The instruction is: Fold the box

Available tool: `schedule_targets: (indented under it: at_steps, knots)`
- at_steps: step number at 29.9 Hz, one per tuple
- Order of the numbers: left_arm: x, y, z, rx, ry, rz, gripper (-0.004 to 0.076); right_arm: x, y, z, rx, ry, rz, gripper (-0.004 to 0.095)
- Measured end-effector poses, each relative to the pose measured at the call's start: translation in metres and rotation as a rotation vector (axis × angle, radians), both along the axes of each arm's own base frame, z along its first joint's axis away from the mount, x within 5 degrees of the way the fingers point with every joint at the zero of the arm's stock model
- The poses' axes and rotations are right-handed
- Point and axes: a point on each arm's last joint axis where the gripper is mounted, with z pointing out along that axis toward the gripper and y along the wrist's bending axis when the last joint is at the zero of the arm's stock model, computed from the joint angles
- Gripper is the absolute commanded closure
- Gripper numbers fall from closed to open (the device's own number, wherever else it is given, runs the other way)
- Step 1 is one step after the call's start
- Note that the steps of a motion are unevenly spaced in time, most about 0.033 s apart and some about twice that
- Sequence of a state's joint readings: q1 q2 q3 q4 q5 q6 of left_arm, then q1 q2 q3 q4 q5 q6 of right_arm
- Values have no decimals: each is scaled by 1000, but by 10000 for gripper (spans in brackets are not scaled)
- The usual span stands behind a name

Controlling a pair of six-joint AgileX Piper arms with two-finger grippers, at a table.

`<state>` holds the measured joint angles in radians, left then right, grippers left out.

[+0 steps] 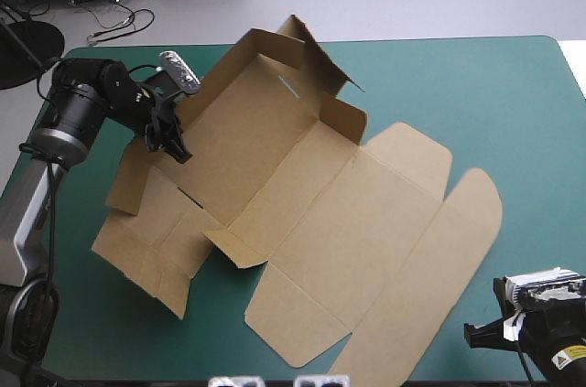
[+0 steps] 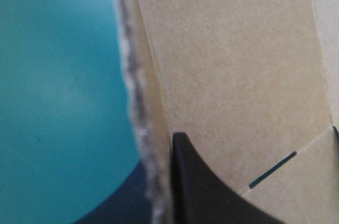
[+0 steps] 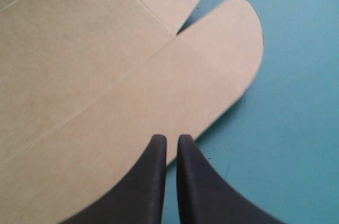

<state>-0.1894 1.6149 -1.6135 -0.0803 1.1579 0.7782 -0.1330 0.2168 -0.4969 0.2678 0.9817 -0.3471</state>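
left pincer [image 1: 179, 147] pinches raised box [image 1: 302, 195] wall; right pincer [image 3: 171, 138] closed.

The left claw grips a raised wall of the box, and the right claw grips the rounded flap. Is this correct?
No. The left claw does grip a raised wall of the box, but the right claw grips nothing: the right wrist view shows it shut and empty, the rounded flap ahead of it.
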Motion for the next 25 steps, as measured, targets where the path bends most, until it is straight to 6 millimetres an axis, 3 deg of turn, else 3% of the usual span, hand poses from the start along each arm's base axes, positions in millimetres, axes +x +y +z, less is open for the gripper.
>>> schedule_targets:
  at_steps: [13, 20, 25]
  knots:
    - [0, -89, 12, 189, -396, -418, 734, 0, 0, 0, 0, 1, 0, 843]
    - [-26, -147, 6, 303, -465, -616, 734, 1, 0, 1, -1, -18, -5, 843]
    - [-46, -175, 11, 326, -537, -603, 734, 3, -1, 6, 32, -65, -38, 843]
